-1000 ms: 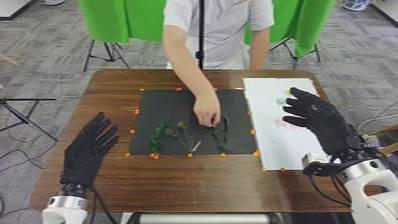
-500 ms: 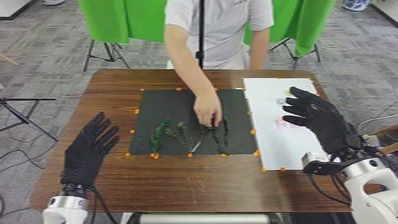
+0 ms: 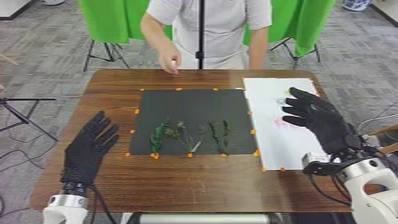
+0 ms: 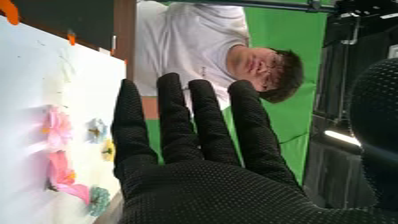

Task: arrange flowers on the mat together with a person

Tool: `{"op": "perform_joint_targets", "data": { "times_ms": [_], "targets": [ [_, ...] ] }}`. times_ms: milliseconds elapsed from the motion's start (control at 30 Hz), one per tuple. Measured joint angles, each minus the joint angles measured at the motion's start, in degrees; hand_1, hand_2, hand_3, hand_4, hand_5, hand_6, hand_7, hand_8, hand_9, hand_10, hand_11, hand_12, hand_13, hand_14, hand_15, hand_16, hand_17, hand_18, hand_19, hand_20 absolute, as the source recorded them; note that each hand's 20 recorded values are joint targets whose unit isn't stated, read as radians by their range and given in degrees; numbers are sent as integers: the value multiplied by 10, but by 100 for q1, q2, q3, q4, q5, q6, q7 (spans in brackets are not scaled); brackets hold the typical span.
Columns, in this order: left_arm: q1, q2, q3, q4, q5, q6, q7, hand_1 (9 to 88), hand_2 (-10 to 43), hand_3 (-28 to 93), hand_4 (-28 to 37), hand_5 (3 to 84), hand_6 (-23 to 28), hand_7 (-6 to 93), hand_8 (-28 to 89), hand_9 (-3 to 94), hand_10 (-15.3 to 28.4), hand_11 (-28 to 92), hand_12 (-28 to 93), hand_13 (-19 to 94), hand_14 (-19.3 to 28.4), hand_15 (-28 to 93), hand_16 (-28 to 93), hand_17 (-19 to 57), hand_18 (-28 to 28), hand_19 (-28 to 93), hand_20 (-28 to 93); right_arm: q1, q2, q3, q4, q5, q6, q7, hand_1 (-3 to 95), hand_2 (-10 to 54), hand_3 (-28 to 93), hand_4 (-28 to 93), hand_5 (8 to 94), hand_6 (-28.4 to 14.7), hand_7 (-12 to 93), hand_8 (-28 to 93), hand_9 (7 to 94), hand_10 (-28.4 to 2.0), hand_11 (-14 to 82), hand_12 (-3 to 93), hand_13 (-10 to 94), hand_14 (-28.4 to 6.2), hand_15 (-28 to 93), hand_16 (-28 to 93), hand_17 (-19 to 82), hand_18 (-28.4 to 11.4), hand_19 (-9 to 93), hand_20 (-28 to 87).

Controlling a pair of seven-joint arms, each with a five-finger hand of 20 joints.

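Note:
In the head view my left hand [image 3: 88, 146] is over the table's left side, fingers straight, left of the dark mat [image 3: 182, 107]. My right hand [image 3: 320, 120] is above the white sheet [image 3: 271, 142], open and holding nothing. Green stems lie on the mat's near half: a leafy one [image 3: 158, 136], a branching one [image 3: 184, 134] and slim ones [image 3: 219, 136]. A person's hand [image 3: 170, 60] is at the table's far edge, off the mat. In the right wrist view my right hand [image 4: 209, 187] has straight fingers; beside it are pink flowers [image 4: 60, 172] and a teal flower [image 4: 98, 201] on the sheet.
Orange tabs [image 3: 253, 131] line the edges of the mat and sheet. A thin black pole [image 3: 201, 45] rises beyond the brown table [image 3: 182, 185], in front of the person. In the right wrist view a small blue flower [image 4: 96, 131] and a yellow one [image 4: 108, 150] lie on the sheet.
The person's hand has let go of the slim stems on the mat and drawn back to the far table edge. Both my hands have kept still.

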Motion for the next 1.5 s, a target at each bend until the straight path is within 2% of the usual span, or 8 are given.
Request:
{"op": "perform_joint_targets", "data": {
  "times_ms": [400,600,733,833,900,1000,1200,1500],
  "targets": [
    [3,2,-9,0,1,-16,-2,241,-34,717,-283,292,35,186,-103,227,112,157,166,191,138,208,31,-101,220,407,91,0,0,-2,14,-33,-58,19,172,-69,812,-244,319,-48,135,-79,331,-146,86,216,283,-129,155,297,51,-213,395,237],
    [6,2,-8,1,1,-11,1,242,-31,716,-283,297,36,187,-102,230,112,158,164,192,139,211,31,-101,220,407,91,21,29,-108,60,-81,26,-70,216,-84,837,-256,409,-49,191,-117,436,-143,159,186,421,-126,305,190,138,-197,495,255],
    [11,-1,-3,0,0,-9,0,246,-36,718,-282,297,36,188,-102,231,112,158,163,192,138,212,30,-101,220,407,91,12,248,-613,135,-525,1058,-781,346,-95,852,-272,452,-28,282,-151,471,-127,208,182,546,-110,580,163,278,-177,757,343],
    [11,-7,-3,0,5,-9,-6,249,-40,718,-282,298,36,189,-102,232,113,159,164,192,138,212,30,-101,220,408,91,52,560,-1081,212,-1600,2225,-1199,351,-95,841,-281,411,-22,318,-165,421,-119,223,191,537,-108,659,170,286,-183,825,381],
    [11,-11,-5,-2,14,-10,-10,250,-40,716,-282,298,36,189,-102,232,112,158,164,192,138,212,30,-101,220,408,91,121,741,-1176,276,-2398,2590,-1128,335,-95,827,-282,387,-28,313,-168,391,-120,239,201,523,-113,692,177,284,-187,845,399],
    [12,-21,-8,-4,17,-10,-15,251,-40,715,-282,298,36,190,-102,231,112,159,164,192,138,211,30,-101,219,407,91,295,989,-1137,388,-3253,2497,-689,329,-95,828,-283,369,-42,301,-161,349,-118,286,231,506,-120,770,195,302,-183,894,429],
    [10,-34,-8,-4,17,-12,-34,251,-41,715,-282,299,36,189,-102,232,112,158,164,192,138,209,29,-101,219,407,91,817,1644,-1385,841,-4584,1484,-62,337,-95,824,-283,370,-43,286,-157,338,-105,306,222,581,-111,818,178,382,-169,931,496],
    [8,-38,-10,-3,17,-12,-50,251,-41,715,-282,300,37,186,-101,232,112,159,164,192,138,210,29,-101,219,407,90,1644,2206,-2574,1282,-7092,1396,1228,352,-95,824,-283,374,-40,266,-149,350,-92,273,206,591,-104,831,157,391,-164,932,498]
  ]
}}
